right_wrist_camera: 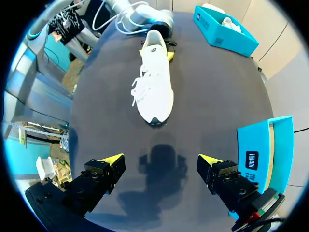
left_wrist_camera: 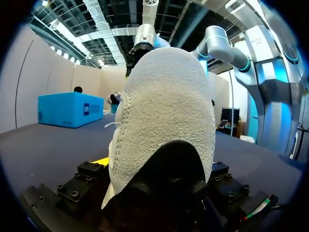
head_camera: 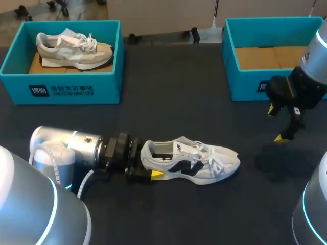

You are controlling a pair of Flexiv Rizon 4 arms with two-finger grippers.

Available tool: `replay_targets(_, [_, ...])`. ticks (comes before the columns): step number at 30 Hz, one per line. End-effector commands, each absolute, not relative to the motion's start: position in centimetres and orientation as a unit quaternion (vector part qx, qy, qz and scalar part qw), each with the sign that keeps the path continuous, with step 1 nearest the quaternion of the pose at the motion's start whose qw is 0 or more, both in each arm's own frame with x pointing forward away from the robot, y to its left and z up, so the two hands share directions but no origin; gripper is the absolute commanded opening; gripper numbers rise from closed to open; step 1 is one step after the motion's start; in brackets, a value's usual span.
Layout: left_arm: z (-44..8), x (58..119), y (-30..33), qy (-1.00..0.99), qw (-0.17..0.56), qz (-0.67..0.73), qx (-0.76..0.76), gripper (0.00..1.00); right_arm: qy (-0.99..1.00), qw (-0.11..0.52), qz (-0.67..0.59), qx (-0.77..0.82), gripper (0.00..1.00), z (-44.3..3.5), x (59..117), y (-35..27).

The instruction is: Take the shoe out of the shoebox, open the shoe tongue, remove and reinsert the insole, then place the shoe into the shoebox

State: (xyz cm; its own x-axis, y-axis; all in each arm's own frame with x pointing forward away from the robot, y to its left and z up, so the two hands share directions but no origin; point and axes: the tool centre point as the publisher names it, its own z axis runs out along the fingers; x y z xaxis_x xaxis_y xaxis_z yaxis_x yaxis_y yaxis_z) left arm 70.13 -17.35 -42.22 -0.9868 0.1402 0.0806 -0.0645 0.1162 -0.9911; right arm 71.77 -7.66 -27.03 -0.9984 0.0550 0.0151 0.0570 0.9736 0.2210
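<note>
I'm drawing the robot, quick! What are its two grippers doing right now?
Left gripper: shut on the white shoe, at its heel.
Right gripper: open, holding nothing.

Silver-grey arms, smooth rounded tubes, carry thin cyan light rings [head_camera: 53, 196] at the big joints. The left arm [head_camera: 66, 145] has a black ribbed wrist [head_camera: 115, 153] with a pale cable [head_camera: 86, 179] looping under it. The right gripper [right_wrist_camera: 160, 159] has black block fingers [right_wrist_camera: 99, 176] studded with screws (bright yellow wedge tips), with red-green wiring [right_wrist_camera: 251, 220] beside one.
</note>
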Motion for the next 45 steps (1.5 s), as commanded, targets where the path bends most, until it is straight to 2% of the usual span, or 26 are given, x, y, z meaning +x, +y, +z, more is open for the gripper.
replay_targets(1, [-42.2, 70.0, -17.4, -0.744, 0.073, 0.664, -0.021, 0.0, -0.993, 0.004, -0.111, -0.028, 1.0, -27.1, 71.7, -7.7])
replay_targets(21, [-42.4, 70.2, -17.4, -0.743, 0.075, 0.665, -0.021, 0.0, -0.993, 0.004, -0.111, -0.028, 1.0, -27.1, 71.7, -7.7])
replay_targets(25, [-42.4, 70.2, -17.4, -0.743, 0.075, 0.665, -0.021, 0.0, -0.978, -0.035, -0.043, -0.202, 1.0, -25.3, 72.0, -5.9])
replay_targets(31, [-42.4, 70.2, -17.4, -0.743, 0.075, 0.665, -0.021, 0.0, -0.927, -0.058, -0.047, -0.368, 1.0, -24.3, 70.8, -1.6])
replay_targets(34, [-42.4, 70.2, -17.4, -0.743, 0.075, 0.665, -0.021, 0.0, -0.926, -0.077, -0.041, -0.368, 1.0, -23.3, 70.0, 1.5])
replay_targets(45, [-42.4, 70.2, -17.4, -0.743, 0.075, 0.665, -0.021, 0.0, -0.926, -0.077, -0.041, -0.368, 1.0, -23.3, 70.0, 1.5])
